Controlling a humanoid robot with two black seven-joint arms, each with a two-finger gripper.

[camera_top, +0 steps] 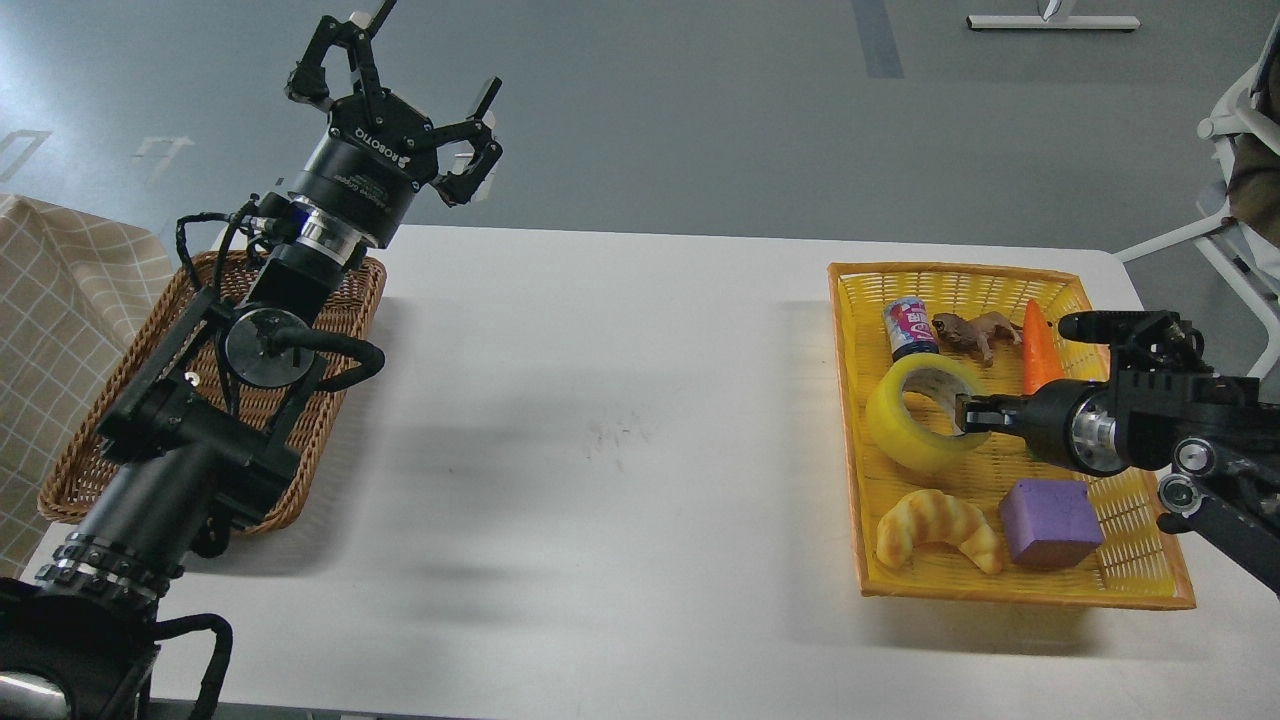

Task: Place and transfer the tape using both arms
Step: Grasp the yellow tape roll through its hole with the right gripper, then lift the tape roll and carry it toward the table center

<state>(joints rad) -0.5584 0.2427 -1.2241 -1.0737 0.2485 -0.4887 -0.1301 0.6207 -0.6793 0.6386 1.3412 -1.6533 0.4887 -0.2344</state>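
right gripper — grasping tape rim | left gripper — fingers spread, empty

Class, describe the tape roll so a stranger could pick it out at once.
Find the yellow basket on the table's right side. At its middle lies the tape, where the right pincer reaches into its core. It alone is a hollow yellow ring; the croissant nearby is solid.

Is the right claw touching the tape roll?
Touching. The head view shows the right claw with its fingertips on the rim of the tape roll inside the yellow basket.
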